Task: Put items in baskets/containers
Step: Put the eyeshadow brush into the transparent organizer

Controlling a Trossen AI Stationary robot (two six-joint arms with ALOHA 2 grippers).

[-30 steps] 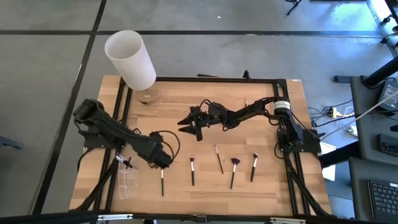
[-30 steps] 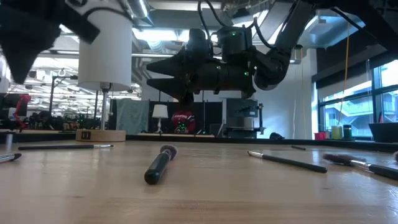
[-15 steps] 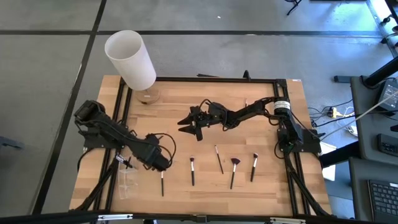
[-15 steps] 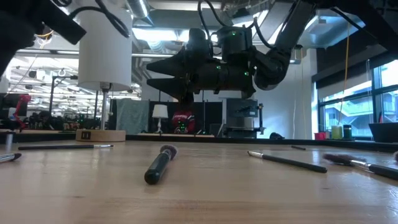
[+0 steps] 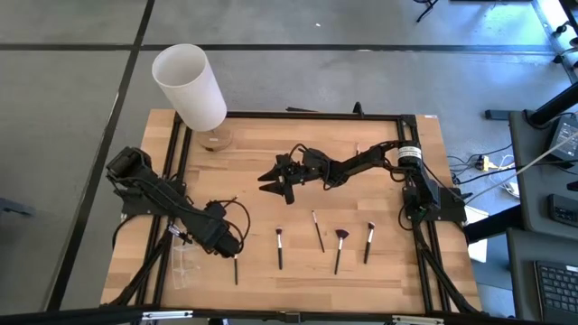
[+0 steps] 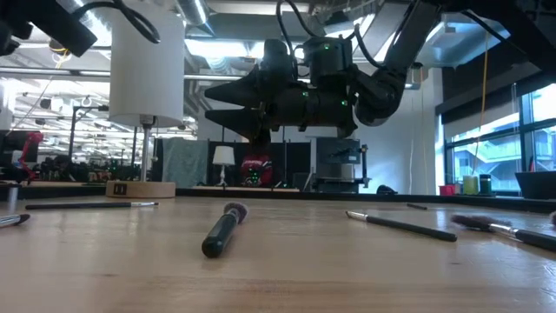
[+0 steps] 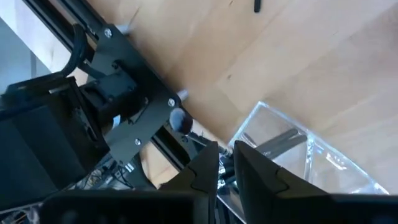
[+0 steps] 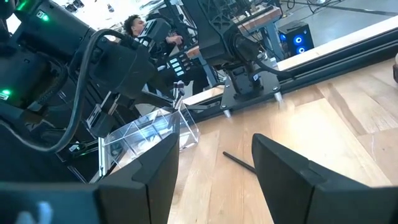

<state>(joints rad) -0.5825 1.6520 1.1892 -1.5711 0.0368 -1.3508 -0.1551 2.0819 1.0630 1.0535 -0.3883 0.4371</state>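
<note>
The clear container (image 5: 185, 264) sits hard by the table's left edge, near the corner far from the white cylinder (image 5: 190, 86). In the left wrist view a pale handle seems to lie inside it already. It is light and hard to see against the wood, so I judge that a glancing touch from the arm could slide it against the black rail or tip it.

Just beside it, toward the table's middle, lies a dark-handled brush, but the left gripper (image 5: 226, 246) hangs over the container's edge. Whether its claw is pinching a handle or has merely drawn in, I cannot tell. A grip taken near one end would likely let the thin handle swing or slip out on the way to the container. A miss could roll the brush toward the table's nearer edge. The arm's looped cable also lies close and might snag.

Further right, four more brushes (image 5: 317, 231) lie apart in a loose row, all yet to be collected. A rolling brush might knock into the nearest of them.

The right gripper (image 5: 271, 183) waits above the table's middle, its claw spread wide and empty, well clear of the work.
</note>
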